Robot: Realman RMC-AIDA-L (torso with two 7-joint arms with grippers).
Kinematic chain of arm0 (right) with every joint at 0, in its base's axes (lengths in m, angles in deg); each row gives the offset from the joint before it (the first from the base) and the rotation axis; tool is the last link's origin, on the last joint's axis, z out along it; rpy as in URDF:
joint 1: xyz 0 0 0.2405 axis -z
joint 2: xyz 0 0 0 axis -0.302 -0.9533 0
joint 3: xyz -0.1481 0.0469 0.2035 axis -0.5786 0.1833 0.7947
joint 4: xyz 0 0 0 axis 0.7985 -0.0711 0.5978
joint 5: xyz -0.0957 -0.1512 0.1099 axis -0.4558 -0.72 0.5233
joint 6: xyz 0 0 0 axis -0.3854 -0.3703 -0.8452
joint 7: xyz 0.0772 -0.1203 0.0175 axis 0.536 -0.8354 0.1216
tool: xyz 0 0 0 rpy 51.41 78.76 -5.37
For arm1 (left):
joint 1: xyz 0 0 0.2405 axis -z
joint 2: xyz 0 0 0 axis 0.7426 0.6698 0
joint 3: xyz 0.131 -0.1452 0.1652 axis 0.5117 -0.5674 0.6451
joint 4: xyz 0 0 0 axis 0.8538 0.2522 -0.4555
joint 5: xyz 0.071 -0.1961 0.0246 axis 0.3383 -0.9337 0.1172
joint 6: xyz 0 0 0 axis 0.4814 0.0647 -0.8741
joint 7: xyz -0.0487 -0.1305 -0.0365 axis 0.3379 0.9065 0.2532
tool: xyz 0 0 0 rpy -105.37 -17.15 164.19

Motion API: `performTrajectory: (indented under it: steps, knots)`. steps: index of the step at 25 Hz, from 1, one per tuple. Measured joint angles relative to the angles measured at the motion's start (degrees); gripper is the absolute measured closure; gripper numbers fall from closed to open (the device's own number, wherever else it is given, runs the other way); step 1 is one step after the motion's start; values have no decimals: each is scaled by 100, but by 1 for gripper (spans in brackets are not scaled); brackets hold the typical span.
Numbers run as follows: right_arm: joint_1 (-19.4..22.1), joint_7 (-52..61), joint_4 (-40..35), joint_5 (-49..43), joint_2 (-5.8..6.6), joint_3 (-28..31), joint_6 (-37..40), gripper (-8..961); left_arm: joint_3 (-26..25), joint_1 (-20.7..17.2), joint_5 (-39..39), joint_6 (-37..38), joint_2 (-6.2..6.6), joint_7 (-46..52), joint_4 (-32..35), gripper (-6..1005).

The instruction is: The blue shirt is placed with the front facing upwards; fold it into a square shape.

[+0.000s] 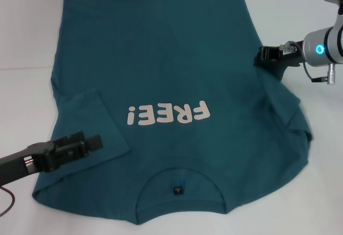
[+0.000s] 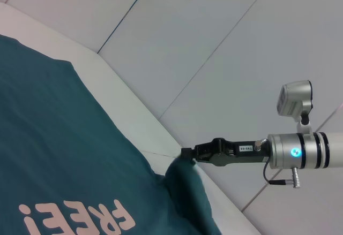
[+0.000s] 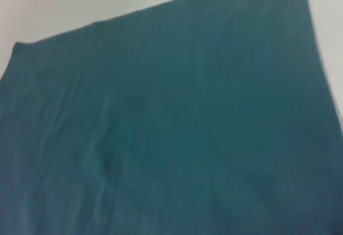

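The blue shirt (image 1: pixel 161 58) lies front up on the white table (image 1: pixel 27 47), collar and dark neck label (image 1: pixel 177 191) nearest me, with the pale "FREE!" lettering (image 1: pixel 169 114) across the chest. On the left, its sleeve is folded in over the body. My left gripper (image 1: pixel 96 141) hovers at that folded sleeve's edge. My right gripper (image 1: pixel 262 55) is shut on the shirt's right side. The left wrist view shows this right gripper (image 2: pixel 185 153) pinching a raised peak of the shirt (image 2: pixel 53 138). The right wrist view holds the shirt's cloth (image 3: pixel 171 128) and bare white table.
Bare white table (image 2: pixel 118 101) borders the shirt on the left, right and far sides. Beyond the table's far edge is a grey panelled wall (image 2: pixel 214 42). A red wire (image 1: pixel 6 203) hangs by my left arm.
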Motion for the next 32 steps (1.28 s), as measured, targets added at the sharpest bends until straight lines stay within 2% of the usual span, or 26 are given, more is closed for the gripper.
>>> performTrajectory:
  steps: [8, 11, 14, 19, 24, 28, 32]
  knots:
    - [-8, -17, 5, 14, -175, -9, -465, 882, -1, 3, -10, -1, 1, 0, -16, 84]
    - [-47, -26, 24, -105, -206, -43, -445, 881, 0, 4, -57, -4, 7, 0, -35, 84]
    - [-44, -59, -41, -146, -161, -61, -236, 875, 0, 8, -67, -7, 11, 0, -46, 84]
    - [107, -178, -431, -43, 6, -24, 563, 850, 0, 21, -70, -9, 19, 0, -46, 84]
    - [465, -204, -1010, 134, 129, 34, 1405, 649, 0, 22, -76, -8, 18, 93, -45, 84]
    - [671, -95, -1176, 149, 273, 23, 1949, 479, -1, 22, -99, -8, 18, 149, -44, 84]
    - [741, -23, -1029, -11, 339, 7, 1966, 371, 0, 22, -148, -8, 18, 202, -44, 84]
